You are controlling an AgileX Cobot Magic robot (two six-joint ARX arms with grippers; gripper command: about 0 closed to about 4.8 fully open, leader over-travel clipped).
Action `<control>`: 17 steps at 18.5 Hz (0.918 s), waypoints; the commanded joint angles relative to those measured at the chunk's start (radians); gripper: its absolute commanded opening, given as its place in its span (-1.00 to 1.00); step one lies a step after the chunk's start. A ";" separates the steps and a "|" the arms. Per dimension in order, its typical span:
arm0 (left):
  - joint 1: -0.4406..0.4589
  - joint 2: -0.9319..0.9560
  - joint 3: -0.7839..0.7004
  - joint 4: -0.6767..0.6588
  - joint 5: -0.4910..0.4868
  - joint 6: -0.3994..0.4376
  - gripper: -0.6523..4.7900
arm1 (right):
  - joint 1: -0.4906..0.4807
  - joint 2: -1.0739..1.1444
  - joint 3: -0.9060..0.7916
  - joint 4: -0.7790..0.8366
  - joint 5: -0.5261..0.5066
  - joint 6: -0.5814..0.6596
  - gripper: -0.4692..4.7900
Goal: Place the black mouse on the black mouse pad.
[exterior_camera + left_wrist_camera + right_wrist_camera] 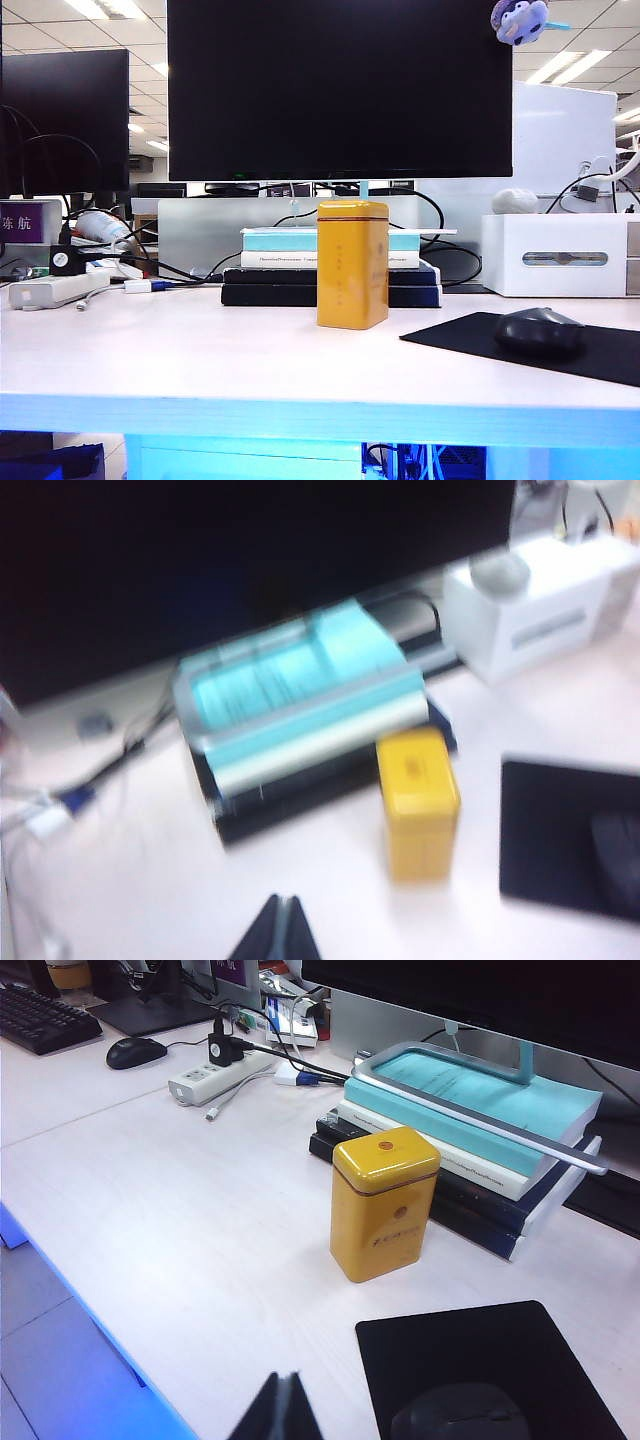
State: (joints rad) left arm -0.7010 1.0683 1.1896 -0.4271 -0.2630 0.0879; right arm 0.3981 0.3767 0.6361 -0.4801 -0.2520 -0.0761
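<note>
Mouse [460, 1415] already on pad [480, 1360], near bench's front right corner. Right gripper [281, 1405] pinched together, empty, above front edge, mouse just beside it. Left gripper [280, 930] likewise closed, empty, high over bench, tin [418, 800] between it and pad; right nearer.

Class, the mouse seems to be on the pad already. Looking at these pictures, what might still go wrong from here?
1. The black mouse sits on the black mouse pad, but toward one end, so a nudge might push it off.
2. The yellow tin stands upright beside the pad; a passing arm may topple it.
3. The left gripper and right gripper are both shut and empty, so any correction needs reopening first.
</note>
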 commanded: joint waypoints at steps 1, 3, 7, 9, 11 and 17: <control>0.000 -0.154 -0.166 0.074 -0.055 -0.064 -0.78 | 0.000 0.005 0.003 0.014 0.010 -0.004 -0.84; 0.000 -0.230 -0.265 0.108 -0.055 -0.076 -0.78 | 0.000 0.007 0.002 0.014 0.012 -0.005 -0.84; -0.002 -0.359 -0.455 0.123 -0.034 -0.135 -0.78 | 0.000 0.039 0.000 0.009 0.054 -0.012 -0.84; -0.002 -0.412 -0.555 0.129 -0.018 -0.169 -0.78 | 0.000 0.070 -0.004 0.008 0.081 -0.034 -0.84; -0.002 -0.460 -0.676 0.202 -0.002 -0.175 -0.78 | 0.000 0.124 -0.006 0.007 0.103 -0.064 -0.84; 0.192 -0.521 -0.809 0.349 0.126 -0.163 -0.78 | -0.021 0.129 -0.156 0.277 0.212 -0.052 -0.84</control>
State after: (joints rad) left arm -0.5510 0.5442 0.3794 -0.1116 -0.2134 -0.0803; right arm 0.3862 0.5056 0.4866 -0.2798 -0.0418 -0.1364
